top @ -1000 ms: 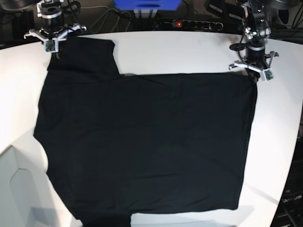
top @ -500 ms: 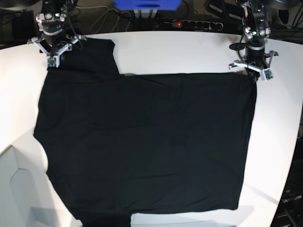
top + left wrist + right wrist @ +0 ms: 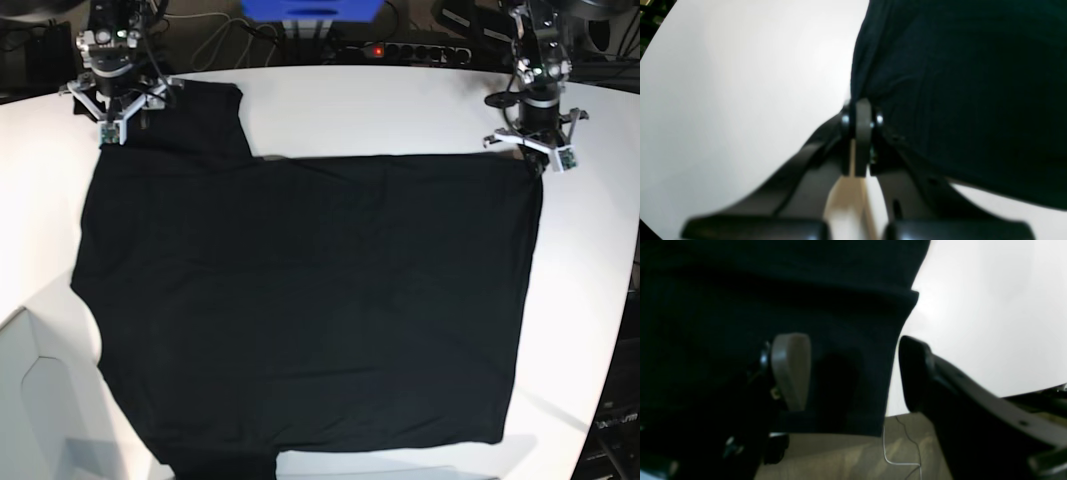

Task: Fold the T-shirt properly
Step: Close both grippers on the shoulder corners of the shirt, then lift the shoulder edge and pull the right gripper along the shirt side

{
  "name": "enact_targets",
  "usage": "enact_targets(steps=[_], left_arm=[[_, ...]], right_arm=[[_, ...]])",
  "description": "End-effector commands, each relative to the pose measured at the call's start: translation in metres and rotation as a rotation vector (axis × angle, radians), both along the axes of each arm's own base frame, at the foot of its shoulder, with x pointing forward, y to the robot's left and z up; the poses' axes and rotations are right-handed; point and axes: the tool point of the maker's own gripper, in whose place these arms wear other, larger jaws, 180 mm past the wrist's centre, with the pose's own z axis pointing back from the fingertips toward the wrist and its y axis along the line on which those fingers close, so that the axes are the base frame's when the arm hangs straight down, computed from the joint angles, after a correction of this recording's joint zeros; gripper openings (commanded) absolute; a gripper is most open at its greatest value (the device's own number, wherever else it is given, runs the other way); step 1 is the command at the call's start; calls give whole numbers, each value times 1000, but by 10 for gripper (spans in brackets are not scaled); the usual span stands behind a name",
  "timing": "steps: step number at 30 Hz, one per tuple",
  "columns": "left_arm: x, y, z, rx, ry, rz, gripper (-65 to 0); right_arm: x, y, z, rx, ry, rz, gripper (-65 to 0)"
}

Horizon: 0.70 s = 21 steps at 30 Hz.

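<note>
While left tool (image 3: 860, 133) pinches T-shirt (image 3: 300, 300), right tool (image 3: 853, 373) gapes.

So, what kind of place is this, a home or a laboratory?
Most likely a robotics lab or workshop, not a home. A black T-shirt lies flat on a plain white table, two robot arms stand at its far corners, and a power strip with cables lies behind.

Right gripper (image 3: 853, 373) fingers spread wide apart, straddling edge of black T-shirt (image 3: 773, 290). Beige pad finger (image 3: 791, 370) over cloth; dark finger (image 3: 915, 373) beyond hem, above white counter (image 3: 990, 316).
</note>
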Motion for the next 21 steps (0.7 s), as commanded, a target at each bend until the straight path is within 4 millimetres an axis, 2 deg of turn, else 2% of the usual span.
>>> enact_targets(steps=[1, 12, 17, 21], left_arm=[[4, 6, 11, 31, -32, -1, -650], [9, 6, 14, 31, -45, -1, -650], [9, 6, 14, 31, -45, 0, -650], [9, 6, 14, 31, -45, 0, -650]], right_arm=[[5, 0, 7, -7, -30, 9, -225], [1, 2, 3, -1, -12, 22, -225], [-8, 11, -13, 28, 85, 96, -226], [-7, 14, -15, 39, 94, 95, -226]])
